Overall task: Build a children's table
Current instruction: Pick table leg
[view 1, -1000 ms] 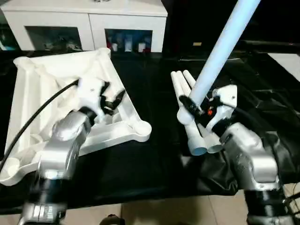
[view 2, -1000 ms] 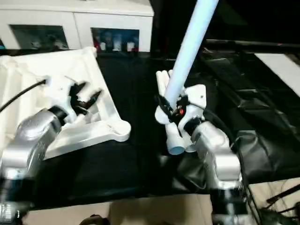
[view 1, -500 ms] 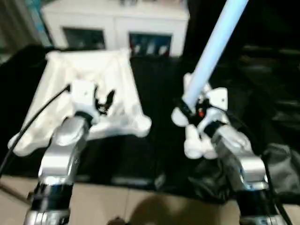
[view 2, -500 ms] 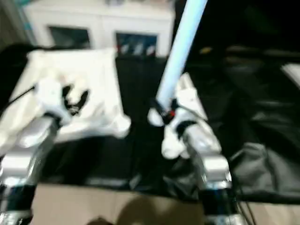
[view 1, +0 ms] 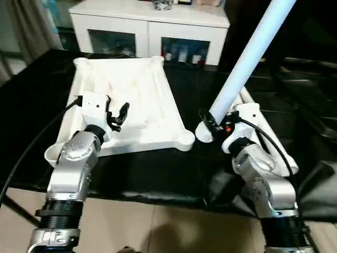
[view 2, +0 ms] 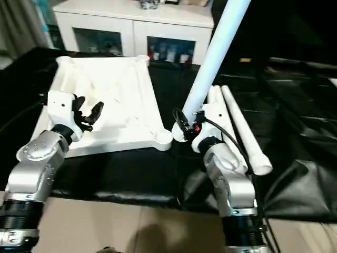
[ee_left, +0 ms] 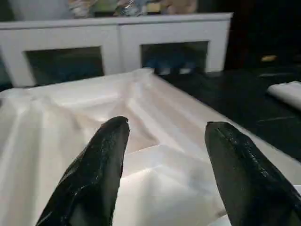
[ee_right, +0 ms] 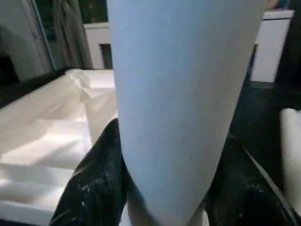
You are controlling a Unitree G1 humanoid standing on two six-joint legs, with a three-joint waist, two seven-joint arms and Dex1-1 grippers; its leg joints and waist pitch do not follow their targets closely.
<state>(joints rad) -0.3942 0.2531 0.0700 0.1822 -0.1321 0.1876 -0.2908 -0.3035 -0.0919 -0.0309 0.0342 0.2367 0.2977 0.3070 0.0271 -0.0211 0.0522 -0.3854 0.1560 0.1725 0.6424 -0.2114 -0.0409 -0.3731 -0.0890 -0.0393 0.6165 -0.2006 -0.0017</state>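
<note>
The children's table top (view 1: 142, 100) lies upside down on the black-covered surface, ribs up, a round corner socket (view 1: 185, 140) at its near right. My left gripper (view 1: 119, 113) hovers open over the top's near part, nothing between its fingers (ee_left: 101, 165). My right gripper (view 1: 208, 122) is shut on a long white leg (view 1: 245, 60) that slants up and to the right. The leg's lower end (view 1: 203, 135) hangs just right of the corner socket. In the right wrist view the leg (ee_right: 183, 94) stands between the black fingers (ee_right: 96, 181).
More white legs (view 2: 243, 132) lie side by side on the black cloth (view 1: 158, 174) right of my right arm. A white glass-door cabinet (view 1: 152, 29) stands behind the table top. Beige floor (view 1: 158, 226) runs along the near edge.
The camera has shifted and pulled back. My right gripper has carried the leg left, off the lying legs, to beside the top's near right corner. The left gripper stays open over the top.
</note>
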